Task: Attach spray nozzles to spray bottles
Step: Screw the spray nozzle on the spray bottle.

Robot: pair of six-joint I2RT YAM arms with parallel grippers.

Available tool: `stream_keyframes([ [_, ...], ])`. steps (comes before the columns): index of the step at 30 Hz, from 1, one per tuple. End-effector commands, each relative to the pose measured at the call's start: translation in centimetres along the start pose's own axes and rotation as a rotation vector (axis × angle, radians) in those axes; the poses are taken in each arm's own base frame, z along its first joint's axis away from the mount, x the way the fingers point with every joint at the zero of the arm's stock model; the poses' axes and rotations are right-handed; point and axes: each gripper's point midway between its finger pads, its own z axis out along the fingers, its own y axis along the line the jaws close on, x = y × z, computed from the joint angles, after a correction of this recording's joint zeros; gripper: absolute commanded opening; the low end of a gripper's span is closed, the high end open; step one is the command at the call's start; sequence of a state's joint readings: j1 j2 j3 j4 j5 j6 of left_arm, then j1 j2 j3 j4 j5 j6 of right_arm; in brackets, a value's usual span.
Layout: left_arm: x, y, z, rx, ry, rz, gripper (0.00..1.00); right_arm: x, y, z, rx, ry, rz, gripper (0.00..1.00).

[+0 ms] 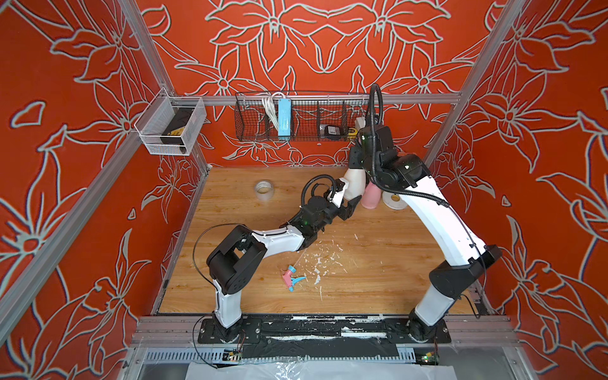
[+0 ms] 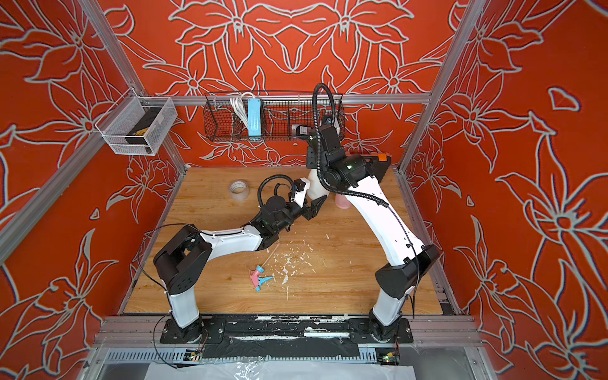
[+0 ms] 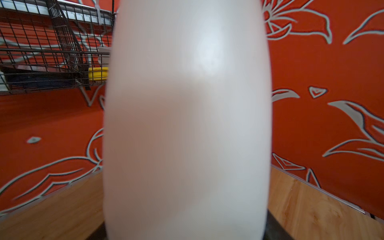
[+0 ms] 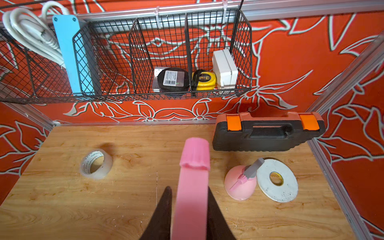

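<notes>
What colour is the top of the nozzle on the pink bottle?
Grey; the nozzle top shows best in the right wrist view.

In the left wrist view the white bottle reaches you blurred, its top and base cut by the frame. In both top views the right arm hides the top of the pink bottle. The all-pink nozzle runs off the right wrist view's edge.

twin overhead views of the table; both wrist views close, rearward
</notes>
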State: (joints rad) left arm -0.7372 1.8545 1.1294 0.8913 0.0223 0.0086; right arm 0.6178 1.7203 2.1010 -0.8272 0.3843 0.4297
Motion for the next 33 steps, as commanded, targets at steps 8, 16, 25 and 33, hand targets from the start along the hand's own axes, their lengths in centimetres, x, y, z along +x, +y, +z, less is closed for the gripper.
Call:
stream_keyframes([
  [8,-6.3,3.0,-1.5,-0.119,-0.216,0.018,0.46,4.6,0.4,-2.0,-0.053,0.172,-0.154,0.26],
  [16,-6.0,3.0,-1.5,-0.117,-0.206,0.021,0.47,3.5,1.1,-2.9,-0.108,0.140,-0.155,0.31],
  [25,-5.1,2.8,-1.4,-0.104,-0.181,0.032,0.47,2.0,1.2,-4.3,-0.145,0.098,-0.168,0.52],
  [33,-3.8,2.9,-1.4,-0.074,-0.140,0.030,0.46,1.8,3.2,-7.0,-0.339,0.047,-0.214,0.66],
])
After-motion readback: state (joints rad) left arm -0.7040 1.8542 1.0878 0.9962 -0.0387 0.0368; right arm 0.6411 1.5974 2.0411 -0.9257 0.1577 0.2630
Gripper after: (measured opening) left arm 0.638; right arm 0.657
